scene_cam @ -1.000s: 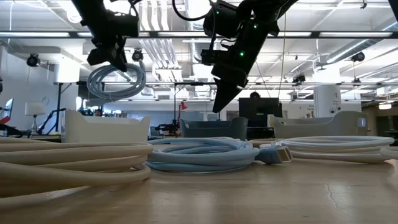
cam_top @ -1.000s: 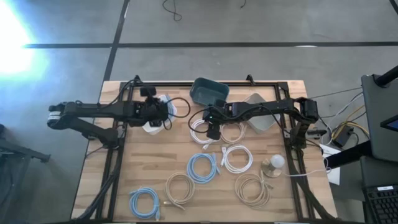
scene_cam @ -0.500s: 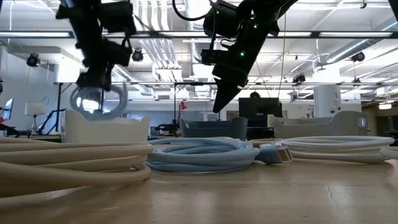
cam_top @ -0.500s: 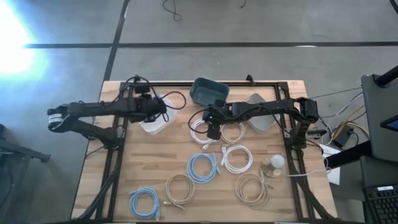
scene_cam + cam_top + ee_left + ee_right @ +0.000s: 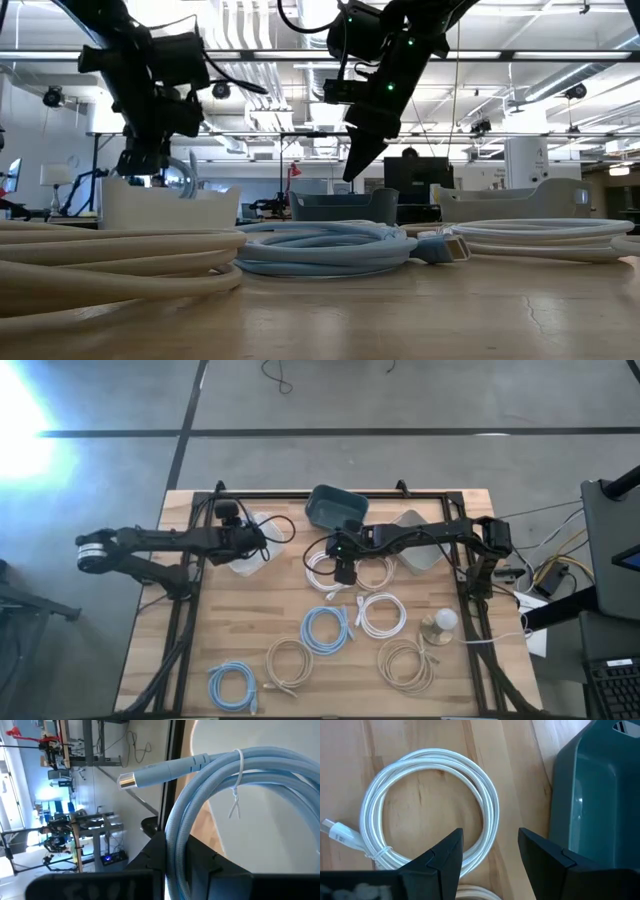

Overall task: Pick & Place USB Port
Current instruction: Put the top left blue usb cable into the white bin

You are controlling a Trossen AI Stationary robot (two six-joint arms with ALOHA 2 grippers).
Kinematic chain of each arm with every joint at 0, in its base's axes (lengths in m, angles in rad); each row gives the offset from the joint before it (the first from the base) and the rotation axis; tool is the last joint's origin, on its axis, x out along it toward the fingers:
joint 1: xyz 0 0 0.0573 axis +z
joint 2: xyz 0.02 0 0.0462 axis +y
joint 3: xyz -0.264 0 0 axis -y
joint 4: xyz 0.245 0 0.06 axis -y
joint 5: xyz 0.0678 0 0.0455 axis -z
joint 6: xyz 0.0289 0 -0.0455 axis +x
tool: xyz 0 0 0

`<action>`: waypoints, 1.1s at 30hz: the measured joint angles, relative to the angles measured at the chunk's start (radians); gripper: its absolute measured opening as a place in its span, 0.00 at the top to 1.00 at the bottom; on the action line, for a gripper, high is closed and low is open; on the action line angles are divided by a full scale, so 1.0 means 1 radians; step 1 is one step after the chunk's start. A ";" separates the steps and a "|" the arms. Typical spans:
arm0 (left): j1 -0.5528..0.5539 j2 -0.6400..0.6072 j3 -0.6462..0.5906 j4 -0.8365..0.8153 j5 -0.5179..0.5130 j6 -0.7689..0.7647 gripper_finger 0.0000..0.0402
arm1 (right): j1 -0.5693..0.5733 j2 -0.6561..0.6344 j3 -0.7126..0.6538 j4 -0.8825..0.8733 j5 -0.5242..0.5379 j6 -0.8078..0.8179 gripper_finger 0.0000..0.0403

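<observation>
My left gripper (image 5: 243, 540) is over the white bin (image 5: 247, 566) at the table's far left, shut on a light-blue coiled USB cable (image 5: 240, 770). The cable's silver plug (image 5: 127, 781) sticks out past the coil. In the low view the coil (image 5: 186, 172) hangs partly behind the bin's wall (image 5: 170, 208). My right gripper (image 5: 343, 572) is open and empty, hovering above a white cable coil (image 5: 485, 805) that lies flat on the wood beside the teal bin (image 5: 595, 795). My left gripper pinches the bundled strands of the light-blue coil (image 5: 172, 845) between its two fingers, at one side of the loop. The fingers point more sideways than down. The coil hangs below them, upright, its lower part down inside the white bin.
A teal bin (image 5: 335, 507) and a grey bin (image 5: 415, 545) stand at the far middle. Several more coils lie on the table: white (image 5: 380, 613), blue (image 5: 325, 628), beige (image 5: 288, 660), beige (image 5: 405, 663), blue (image 5: 232, 682). A white rounded object (image 5: 440, 622) stands at right.
My left gripper has carried the light-blue coil toward the table's left edge and down. The coil hung well above the white bin a second ago and now dips into it. My right gripper has kept still.
</observation>
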 joint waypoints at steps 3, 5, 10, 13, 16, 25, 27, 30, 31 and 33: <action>0.000 0.000 -0.015 0.027 -0.002 -0.002 0.88 | 0.000 0.000 0.000 0.000 0.000 -0.001 0.54; 0.000 0.000 -0.020 0.043 -0.002 -0.001 0.86 | 0.000 0.000 0.000 0.000 0.000 -0.011 0.54; 0.000 0.000 -0.020 0.073 -0.002 -0.002 0.79 | 0.000 -0.001 0.000 0.001 0.000 -0.022 0.54; 0.000 0.000 -0.020 0.080 -0.003 -0.002 0.74 | 0.000 -0.001 0.000 0.001 0.000 -0.025 0.54; 0.000 0.000 -0.020 0.083 -0.002 -0.004 0.71 | 0.000 -0.001 0.000 0.001 0.000 -0.025 0.54; 0.000 0.000 -0.020 0.088 -0.010 -0.004 0.64 | 0.000 -0.001 0.000 0.001 0.000 -0.025 0.54; 0.000 0.000 -0.020 0.092 -0.046 -0.004 0.64 | 0.000 -0.001 -0.001 0.001 0.000 -0.025 0.54; 0.001 0.000 -0.020 0.095 -0.080 -0.005 0.63 | 0.000 -0.001 -0.001 0.001 0.000 -0.025 0.54; 0.001 0.000 -0.020 0.095 -0.079 -0.007 0.63 | 0.000 -0.001 -0.001 0.001 0.000 -0.025 0.54; 0.000 0.000 -0.020 0.095 -0.063 -0.017 0.63 | 0.000 -0.001 -0.001 0.001 0.000 -0.025 0.54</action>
